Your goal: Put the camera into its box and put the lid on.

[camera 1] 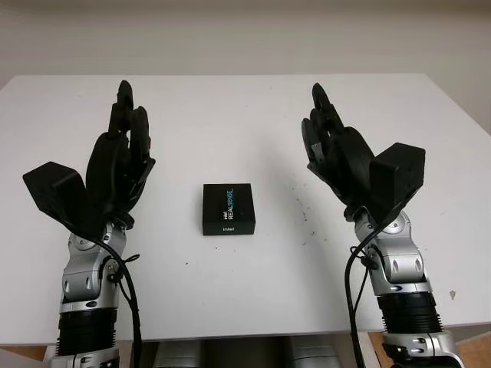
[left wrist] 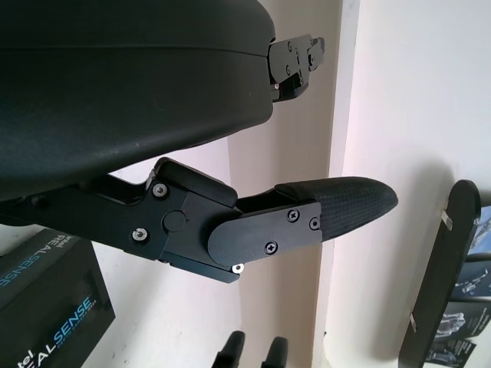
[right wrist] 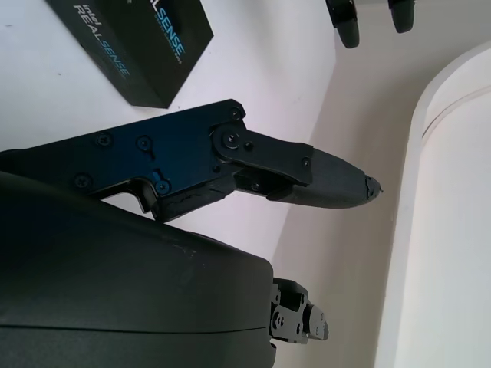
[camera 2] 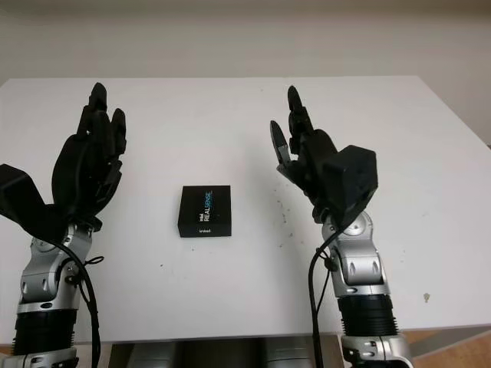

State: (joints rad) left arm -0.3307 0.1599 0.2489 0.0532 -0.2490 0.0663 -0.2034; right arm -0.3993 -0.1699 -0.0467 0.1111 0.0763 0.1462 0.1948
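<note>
Left robot hand (camera 1: 119,157) is raised above the worktop (camera 1: 253,115), left of the box, open and holding nothing. Right robot hand (camera 1: 337,149) is raised to the right of the box, likewise open. Black RealSense box (camera 1: 228,208), lid on, sits on the worktop between both hands, well apart from each.

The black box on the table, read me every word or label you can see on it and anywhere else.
"intel REALSENSE": printed on the lid of the black box, running sideways to the head camera.
"intel": small print on the box's near side face.
No other readable text on the table, left hand or right hand.
</note>
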